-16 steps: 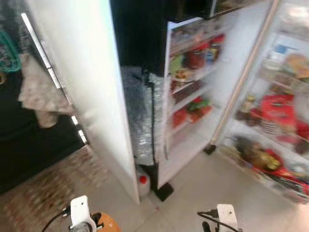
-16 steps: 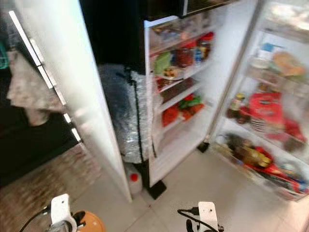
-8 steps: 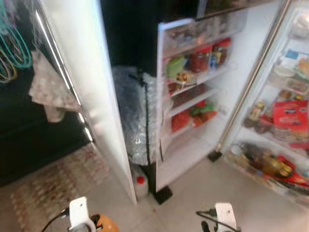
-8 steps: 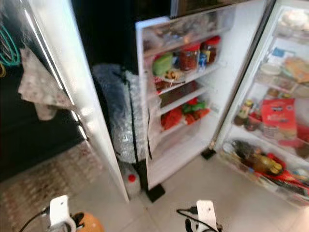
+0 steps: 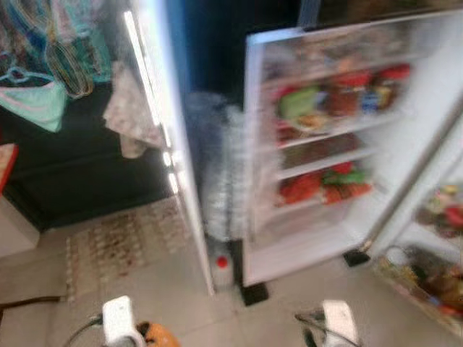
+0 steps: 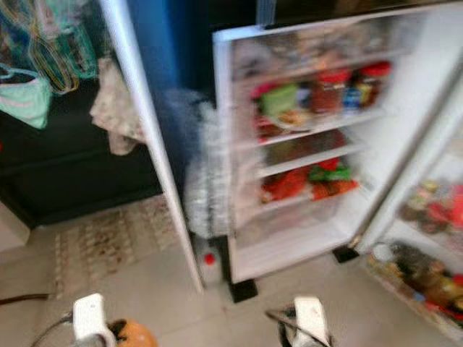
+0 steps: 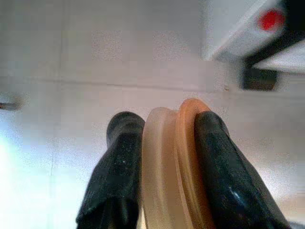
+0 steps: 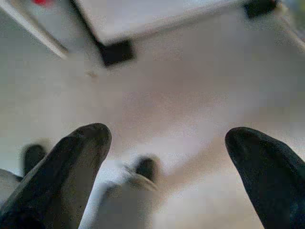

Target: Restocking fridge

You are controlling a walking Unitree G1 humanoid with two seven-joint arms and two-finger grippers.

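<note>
The fridge (image 5: 249, 144) stands open ahead, blurred. Its white shelves (image 5: 325, 137) carry red-lidded jars (image 5: 354, 90), a green pack (image 5: 296, 101) and red packs (image 5: 307, 186). My left gripper (image 7: 167, 124) is shut on an orange and cream round item (image 7: 176, 157), held low over the tiled floor; the item's orange edge (image 5: 155, 336) pokes out at the bottom of the left eye view. My right gripper (image 8: 167, 136) is open above the floor with nothing between its fingers (image 8: 81, 148).
A tall white door panel (image 5: 155, 123) juts out left of the shelves. Behind it stand a silver bubble-wrapped bundle (image 5: 217, 173) and a white jug with a red cap (image 5: 223, 266). More stocked shelves (image 5: 434, 267) are at right. Clothes (image 5: 51, 65) hang at left above a patterned rug (image 5: 123, 242).
The camera has swung left and the picture has blurred: hanging clothes came into view and the right-hand shelves slid off. Both arms keep their place; the left still holds the orange item.
</note>
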